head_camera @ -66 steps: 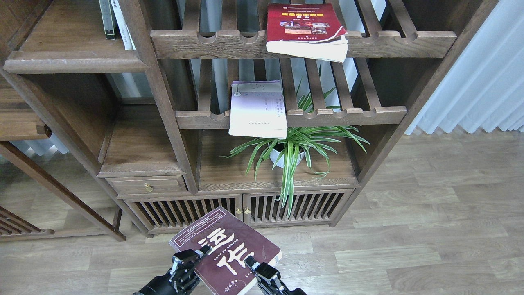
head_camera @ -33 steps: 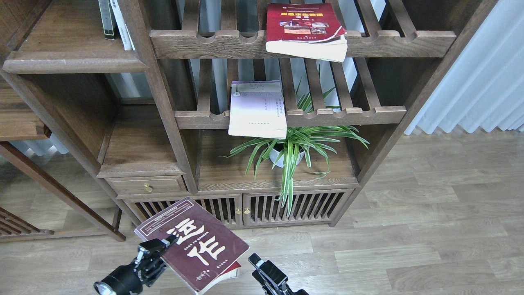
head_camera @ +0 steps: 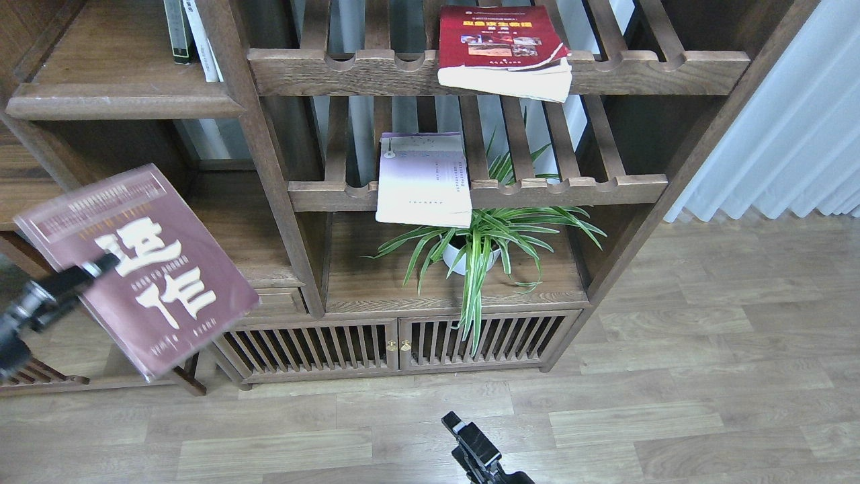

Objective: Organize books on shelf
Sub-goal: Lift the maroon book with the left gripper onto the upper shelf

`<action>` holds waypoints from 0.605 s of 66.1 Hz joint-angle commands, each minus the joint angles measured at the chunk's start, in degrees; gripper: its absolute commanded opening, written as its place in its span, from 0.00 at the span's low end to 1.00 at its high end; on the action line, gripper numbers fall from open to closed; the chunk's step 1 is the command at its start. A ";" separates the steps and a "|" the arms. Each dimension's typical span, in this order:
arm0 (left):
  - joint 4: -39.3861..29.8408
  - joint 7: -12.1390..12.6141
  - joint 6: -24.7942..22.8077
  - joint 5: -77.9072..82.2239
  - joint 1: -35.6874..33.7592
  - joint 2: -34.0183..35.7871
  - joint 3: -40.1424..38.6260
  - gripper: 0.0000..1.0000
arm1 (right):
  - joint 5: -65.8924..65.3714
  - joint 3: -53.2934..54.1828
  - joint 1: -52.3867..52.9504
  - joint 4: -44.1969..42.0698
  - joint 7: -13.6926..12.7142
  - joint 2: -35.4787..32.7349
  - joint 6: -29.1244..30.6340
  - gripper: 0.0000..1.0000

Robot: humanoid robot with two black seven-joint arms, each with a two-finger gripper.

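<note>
My left gripper (head_camera: 101,263) clamps the glossy maroon book (head_camera: 138,269), blurred. My right gripper (head_camera: 463,430) appears dark; its jaw state is indeterminate.

Left gripper (head_camera: 101,263) raised at far left, jaws clamped; right gripper (head_camera: 463,430) low, end-on.

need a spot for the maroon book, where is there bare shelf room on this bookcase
The solid top-left shelf is bare to the left of the upright books at its right side. The board under the maroon book, held in the left gripper, looks bare too. The plant crowds the middle compartment.
</note>
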 commanded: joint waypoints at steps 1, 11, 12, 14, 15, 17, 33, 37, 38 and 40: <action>-0.06 0.47 0.02 0.24 -4.93 4.24 -4.21 0.05 | 0.00 -0.01 0.08 -0.43 -0.02 0.00 0.01 0.99; 0.82 5.56 0.02 1.91 -11.70 6.71 -6.76 0.05 | 0.00 -0.01 1.14 -0.78 -0.02 0.00 0.01 0.99; 0.91 6.26 0.02 2.17 -12.31 6.71 -7.02 0.05 | 0.00 -0.01 1.22 -0.78 -0.02 0.00 0.01 0.99; 1.26 6.93 0.02 2.88 -13.54 6.71 -7.46 0.05 | 0.00 -0.01 1.31 -0.87 -0.02 0.00 0.01 0.99; 1.44 6.93 0.02 3.31 -14.16 6.71 -7.55 0.05 | 0.00 -0.01 1.31 -0.87 -0.02 0.00 0.01 0.99; 1.96 6.93 0.02 4.72 -15.91 6.71 -7.64 0.05 | 0.00 0.08 1.40 -0.87 -0.02 0.00 0.01 0.99; 5.74 6.93 0.02 21.51 -28.22 6.80 -7.82 0.06 | 0.00 0.00 1.49 -0.78 -0.02 0.00 0.01 0.99; 7.50 6.93 0.02 24.85 -30.86 6.80 -7.20 0.06 | 0.08 -0.01 1.40 -0.78 -0.02 0.00 0.01 0.99; 8.02 6.93 0.02 25.46 -31.56 6.80 -6.85 0.06 | 0.08 -0.01 1.40 -0.78 -0.02 0.00 0.01 0.99; 9.26 6.93 0.02 26.96 -33.32 6.80 -6.24 0.06 | 0.08 -0.01 1.40 -0.78 -0.02 0.00 0.01 0.99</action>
